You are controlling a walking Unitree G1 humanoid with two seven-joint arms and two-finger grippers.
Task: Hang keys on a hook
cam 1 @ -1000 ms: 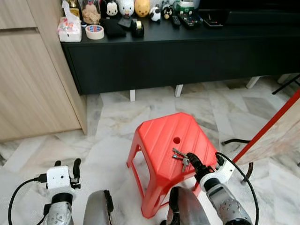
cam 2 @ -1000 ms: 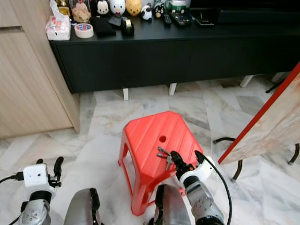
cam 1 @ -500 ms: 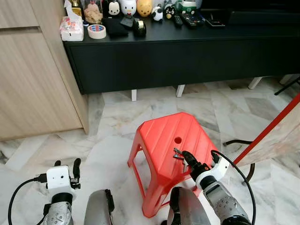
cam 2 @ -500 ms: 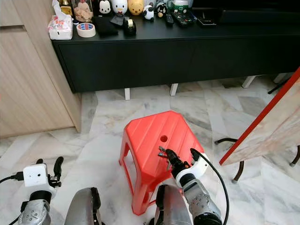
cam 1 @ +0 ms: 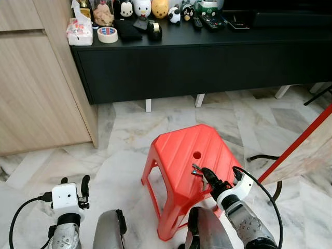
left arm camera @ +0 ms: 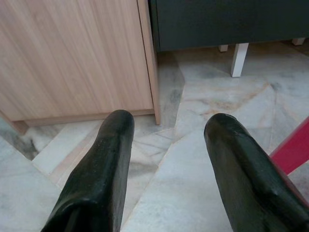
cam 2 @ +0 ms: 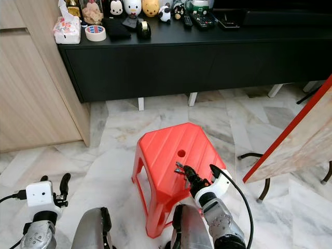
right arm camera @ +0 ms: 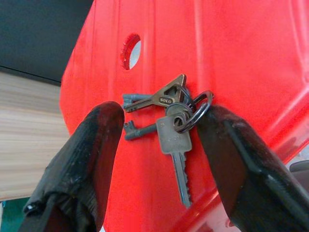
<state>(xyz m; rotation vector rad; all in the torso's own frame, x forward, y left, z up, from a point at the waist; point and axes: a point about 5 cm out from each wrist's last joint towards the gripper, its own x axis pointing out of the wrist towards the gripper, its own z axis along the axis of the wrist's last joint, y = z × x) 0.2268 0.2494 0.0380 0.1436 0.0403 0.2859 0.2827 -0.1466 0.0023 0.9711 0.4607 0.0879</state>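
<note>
The keys (right arm camera: 171,118) lie on the red stool (cam 1: 179,150), near its round hole (cam 1: 196,155). The right gripper (right arm camera: 159,150) straddles them, released, one finger touching the key ring. The left gripper (left arm camera: 169,159) hangs open above the marble floor (left arm camera: 193,179).

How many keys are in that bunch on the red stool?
4, as far as shows: on the red plastic stool, between the right hand's open fingers, a brass key, a large silver key and two small dark keys share a ring. More may hide underneath.
</note>
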